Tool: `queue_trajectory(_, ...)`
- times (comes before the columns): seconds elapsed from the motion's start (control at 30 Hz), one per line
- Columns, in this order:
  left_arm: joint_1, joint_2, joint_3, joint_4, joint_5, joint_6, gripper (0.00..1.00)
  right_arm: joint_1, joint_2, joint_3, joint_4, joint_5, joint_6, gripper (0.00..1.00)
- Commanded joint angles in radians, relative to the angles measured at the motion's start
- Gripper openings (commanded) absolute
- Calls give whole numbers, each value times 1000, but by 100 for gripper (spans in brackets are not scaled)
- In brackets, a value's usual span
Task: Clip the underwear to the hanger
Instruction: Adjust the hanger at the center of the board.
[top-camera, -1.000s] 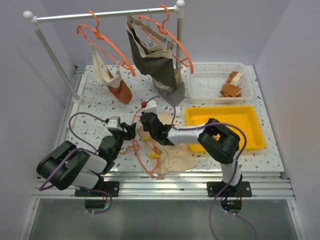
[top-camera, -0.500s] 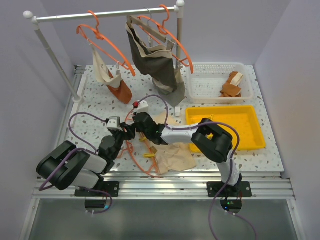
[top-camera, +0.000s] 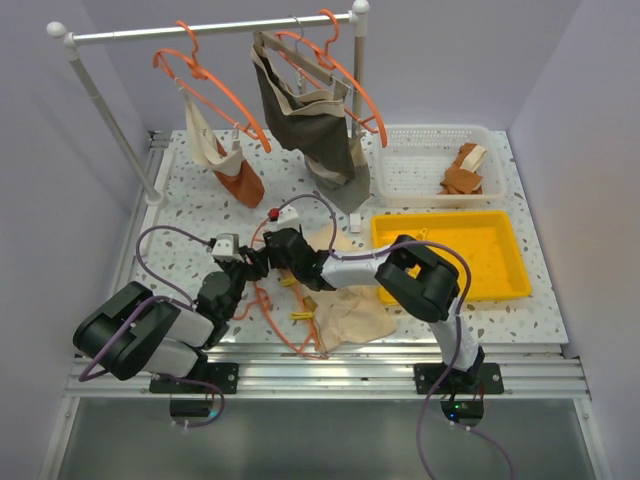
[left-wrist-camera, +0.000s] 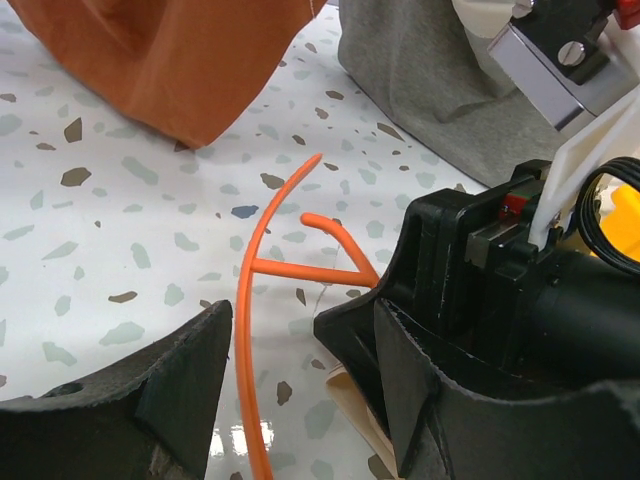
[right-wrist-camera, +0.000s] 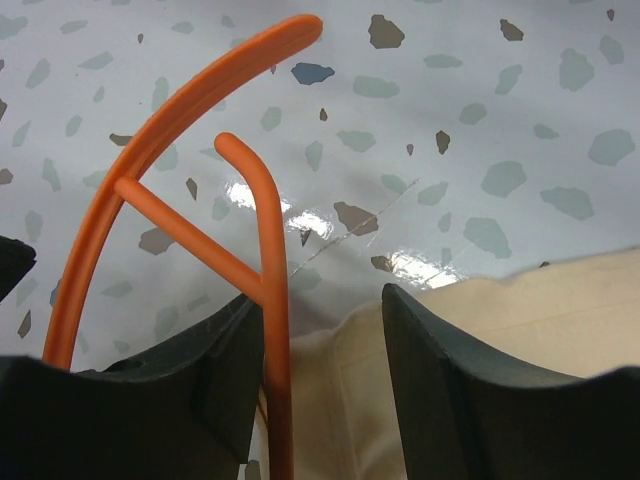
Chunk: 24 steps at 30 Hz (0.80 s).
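An orange hanger (top-camera: 268, 300) lies flat on the speckled table in the top view, with the cream underwear (top-camera: 355, 315) spread to its right. My left gripper (top-camera: 250, 268) and right gripper (top-camera: 272, 250) meet over the hanger's far end. In the left wrist view the hanger (left-wrist-camera: 245, 350) runs between the open jaws of the left gripper (left-wrist-camera: 300, 400), touching neither finger. In the right wrist view the right gripper (right-wrist-camera: 320, 390) is open. The hanger's rod (right-wrist-camera: 275, 380) runs along its left finger, and an edge of the underwear (right-wrist-camera: 350, 400) lies between the jaws.
A clothes rail (top-camera: 210, 30) at the back carries more orange hangers, a dark grey-brown garment (top-camera: 310, 110) and a rust-orange cloth (top-camera: 240, 180). A white basket (top-camera: 430, 165) and a yellow tray (top-camera: 450, 255) stand on the right. Two small yellow clips (top-camera: 300, 315) lie by the hanger.
The right gripper slid left toward the left gripper, bringing the underwear's edge along, then opened. The left gripper stayed open in place.
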<state>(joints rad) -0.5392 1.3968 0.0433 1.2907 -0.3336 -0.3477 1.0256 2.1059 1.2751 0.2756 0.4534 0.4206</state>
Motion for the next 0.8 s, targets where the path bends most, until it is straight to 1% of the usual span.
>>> queue_trajectory(0.0, -7, 5, 1, 121, 22, 0, 63, 21, -85, -36, 83, -33, -46, 54)
queue_trajectory(0.1, -7, 5, 1, 124, 22, 0, 63, 19, -147, -82, 143, -27, -78, 55)
queue_trajectory(0.23, -7, 2, -2, 122, 19, 0, 63, 19, -239, -164, 224, 19, -111, 57)
queue_trajectory(0.43, -5, 1, -2, 122, 19, 1, 63, 10, -319, -249, 224, 103, -128, 59)
queue_trajectory(0.63, -5, -15, -8, 114, 13, 1, 63, -54, -290, -278, 212, 105, -85, 59)
queue_trajectory(0.77, -7, -33, -10, 102, 11, 1, 63, -71, -225, -250, 186, 100, -82, 59)
